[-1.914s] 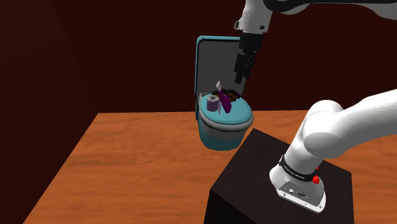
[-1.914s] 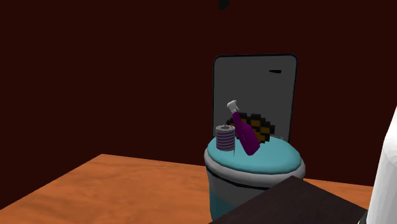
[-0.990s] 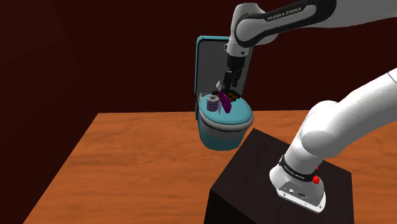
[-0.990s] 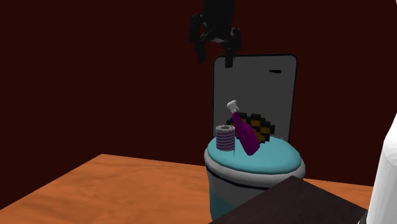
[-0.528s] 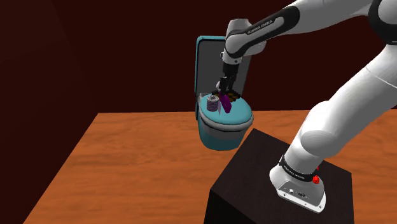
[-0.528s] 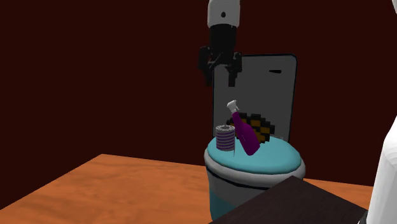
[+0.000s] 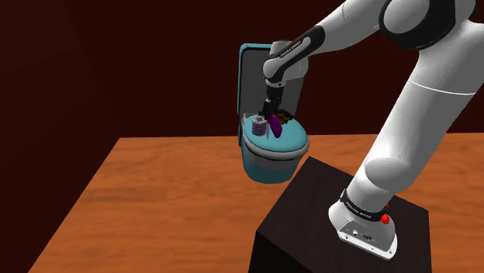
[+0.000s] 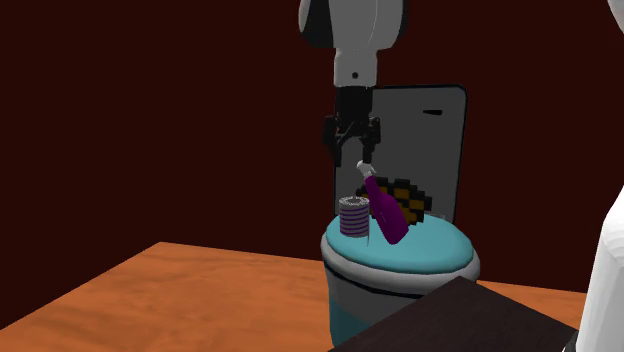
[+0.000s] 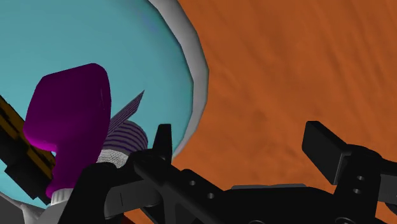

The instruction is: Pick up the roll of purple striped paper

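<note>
- Gripper [image 8: 352,150]: all black, hanging fingers-down from the white arm in the upper middle of the second exterior view. Its two fingers stand apart with nothing between them. In the wrist view the fingers [image 9: 162,143] are likewise spread, and only orange floor [image 9: 286,63] lies in the gap.
- Roll of purple striped paper [image 8: 352,218]: a short cylinder with purple and pale bands, upright on the teal toilet lid [image 8: 425,252] near the lid's left edge, at the centre of the second exterior view. It lies below the gripper and well apart from the fingertips. In the shoulder view the roll [image 7: 259,122] sits just above the frame's centre, directly under the gripper [image 7: 269,105].
- Purple bottle [image 8: 385,212]: white-capped and leaning, just beside the roll on its right. The cap is close under the gripper; whether they touch cannot be told. In the wrist view the bottle [image 9: 70,121] rises beside the roll [image 9: 124,130], near the left-hand finger.
- Checkered block [image 8: 410,197]: brown and orange, lying behind the bottle against the upright back panel [image 8: 430,130].
- Toilet [image 7: 271,159]: teal bowl with a pale rim, standing on the orange floor [image 7: 171,194].
- Stand [image 7: 326,233]: a dark box at the lower right of the shoulder view, bearing the arm's base.
</note>
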Tool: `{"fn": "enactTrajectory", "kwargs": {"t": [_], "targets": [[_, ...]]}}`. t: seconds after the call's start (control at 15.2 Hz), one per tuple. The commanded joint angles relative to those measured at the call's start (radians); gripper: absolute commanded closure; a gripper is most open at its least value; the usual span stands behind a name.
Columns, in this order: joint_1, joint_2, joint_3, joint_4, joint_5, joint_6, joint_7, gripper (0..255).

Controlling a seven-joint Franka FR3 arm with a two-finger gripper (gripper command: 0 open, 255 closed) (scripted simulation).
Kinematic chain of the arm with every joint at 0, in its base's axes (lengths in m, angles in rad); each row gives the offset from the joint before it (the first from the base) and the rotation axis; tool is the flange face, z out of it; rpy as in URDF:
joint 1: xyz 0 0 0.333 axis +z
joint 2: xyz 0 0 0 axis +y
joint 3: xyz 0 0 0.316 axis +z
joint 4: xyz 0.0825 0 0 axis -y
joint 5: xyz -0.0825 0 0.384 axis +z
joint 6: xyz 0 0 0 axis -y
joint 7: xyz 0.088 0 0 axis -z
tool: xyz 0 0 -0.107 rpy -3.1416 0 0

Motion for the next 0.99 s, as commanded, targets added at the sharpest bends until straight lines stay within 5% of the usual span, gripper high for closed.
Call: {"fn": "enactTrajectory", "kwargs": {"t": [0.0, 0.92], "targets": [[-0.012, 0.072, -0.009, 0.038, 0.021, 0.036, -0.035, 0], [-0.168, 0.6, 0.022, 0.502, 0.163, 0.114, -0.206, 0]]}}
